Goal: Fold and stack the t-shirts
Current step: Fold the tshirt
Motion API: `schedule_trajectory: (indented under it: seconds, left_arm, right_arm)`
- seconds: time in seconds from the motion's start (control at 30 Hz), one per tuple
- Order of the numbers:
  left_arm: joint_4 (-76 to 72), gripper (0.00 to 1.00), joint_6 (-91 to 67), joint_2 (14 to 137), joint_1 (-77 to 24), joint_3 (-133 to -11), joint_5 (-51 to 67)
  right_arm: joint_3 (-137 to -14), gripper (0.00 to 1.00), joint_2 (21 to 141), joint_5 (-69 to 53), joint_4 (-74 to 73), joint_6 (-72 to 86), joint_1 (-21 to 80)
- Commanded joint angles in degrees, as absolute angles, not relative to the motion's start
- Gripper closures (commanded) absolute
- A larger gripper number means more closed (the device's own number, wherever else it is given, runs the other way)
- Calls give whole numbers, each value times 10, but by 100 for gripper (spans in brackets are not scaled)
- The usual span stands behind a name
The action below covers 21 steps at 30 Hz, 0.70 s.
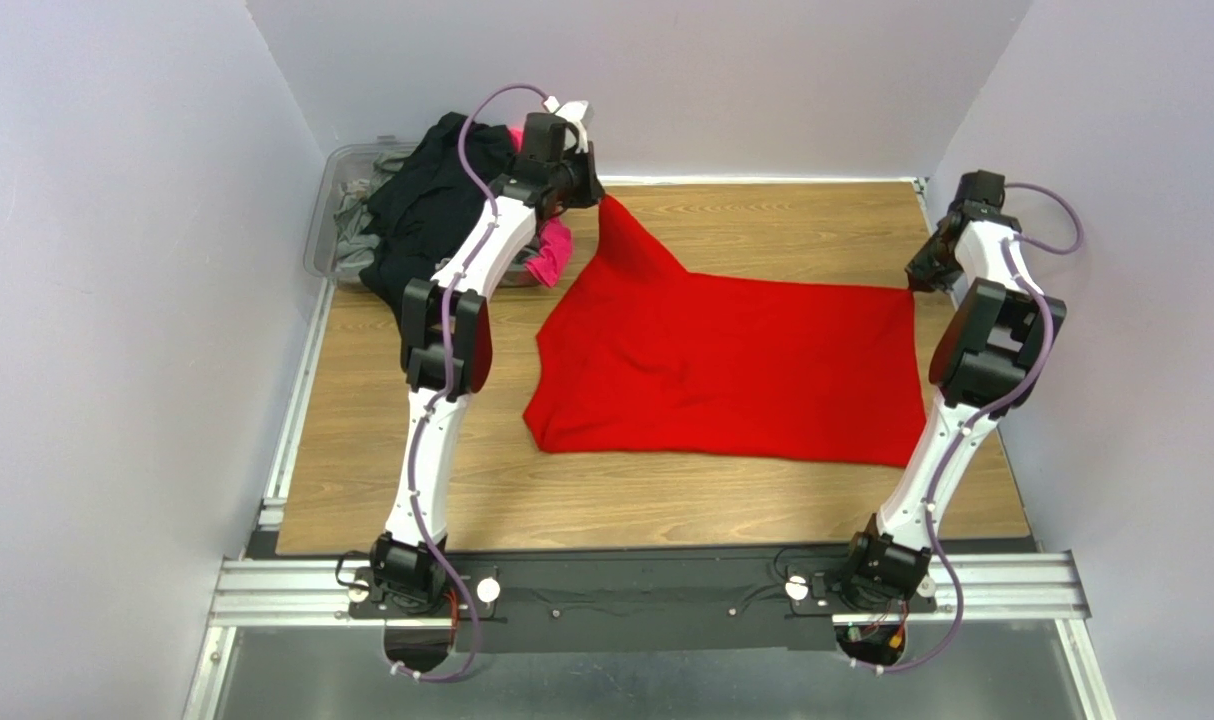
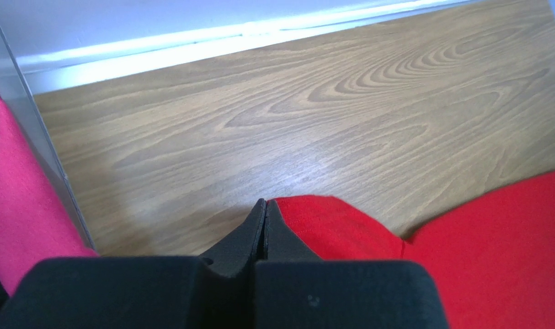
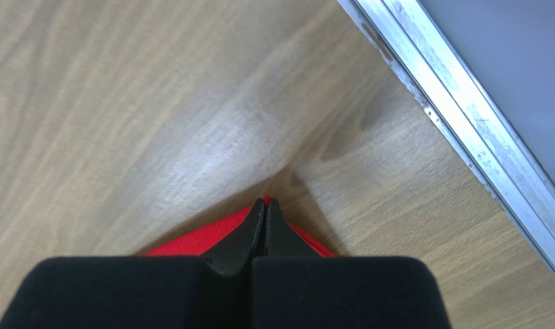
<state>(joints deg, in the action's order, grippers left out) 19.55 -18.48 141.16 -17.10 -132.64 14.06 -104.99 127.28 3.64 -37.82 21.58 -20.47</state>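
A bright red t-shirt lies spread on the wooden table, its far left corner pulled up into a peak. My left gripper is shut on that raised corner; the red cloth shows beside its closed fingers. My right gripper is shut on the shirt's far right corner, low over the table, with red cloth showing under its fingertips. Other t-shirts, black, hot pink and grey, are heaped at the far left.
A clear plastic bin holds the heap of shirts at the far left corner; its wall shows in the left wrist view. White walls enclose the table. A metal rail runs along the right edge.
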Motion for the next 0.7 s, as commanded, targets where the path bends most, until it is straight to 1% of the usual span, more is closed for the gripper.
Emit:
schedule_trajectory:
  seconds: [0.0,0.13,0.17,0.3,0.67]
  left_arm:
    - [157,100,-186,1409,-162,-1339,197]
    - [135,100,-172,1376,-162,-1289,228]
    - [131,100,-164,1368,-163,-1261,233]
    - [119,100,-142,1306,-164,-1188,246]
    - [98,100,-99,1146,-176,-977,222]
  right_arm:
    - [-1106,99,1288,31,-410,223,-193]
    - [-1121,99,1286,23,-418,221,-189]
    - [-1120,99,1280,21,-419,221,-188]
    - [-1098,99,1257,20,-422,210,-188]
    - [-978,99,1165,24,-421,205,-188]
